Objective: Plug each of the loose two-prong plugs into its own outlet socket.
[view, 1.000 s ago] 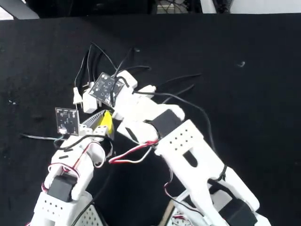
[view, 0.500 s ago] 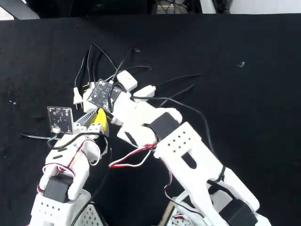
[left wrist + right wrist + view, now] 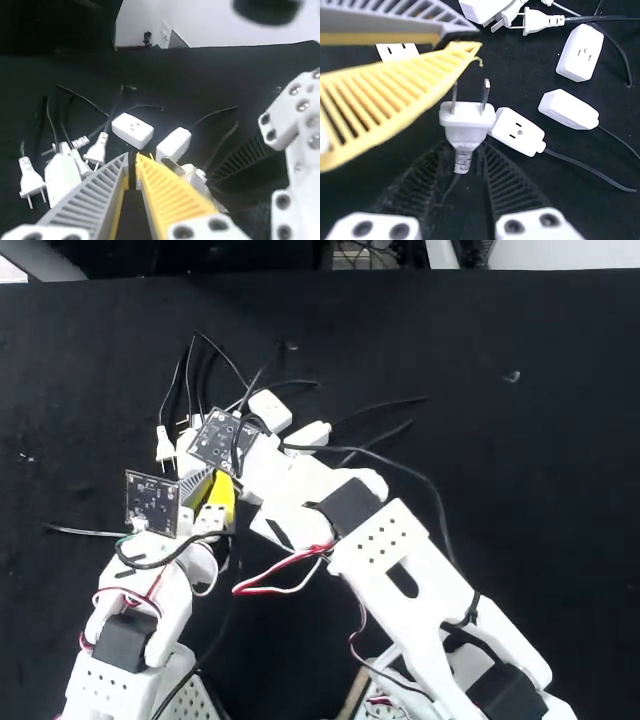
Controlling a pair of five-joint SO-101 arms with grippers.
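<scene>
Both arms over the black counter (image 3: 520, 490). My right gripper (image 3: 466, 152), with black ribbed fingers (image 3: 507, 185), is clamped on the neck of a white two-prong plug (image 3: 466, 122). Its two metal prongs point straight away from my wrist. In the right wrist view this held plug appears just beside a white rectangular outlet socket (image 3: 517, 131); whether the two touch, I cannot tell. That socket lies on the counter with its slotted face up, and a black cord (image 3: 590, 170) leaves one end. Farther off lie a second white socket block (image 3: 580, 46), face up, and a third white block (image 3: 568, 110) seen from its side. A loose white plug on a black cord (image 3: 535, 21) lies flat near the second block. My left gripper (image 3: 131, 161) has one grey finger (image 3: 87, 195) and one yellow finger (image 3: 167, 192). Their tips are together, with nothing between them. In the right wrist view these two fingers lie just beside the held plug's prongs. Beyond the left gripper's tips, in the left wrist view, a face-up socket block and further loose white plugs (image 3: 97, 149) lie among thin black cords. In the high view my left arm (image 3: 135, 610) comes in from the near left and my right arm (image 3: 400, 560) from the near right. They meet over this cluster on the left half of the counter.
</scene>
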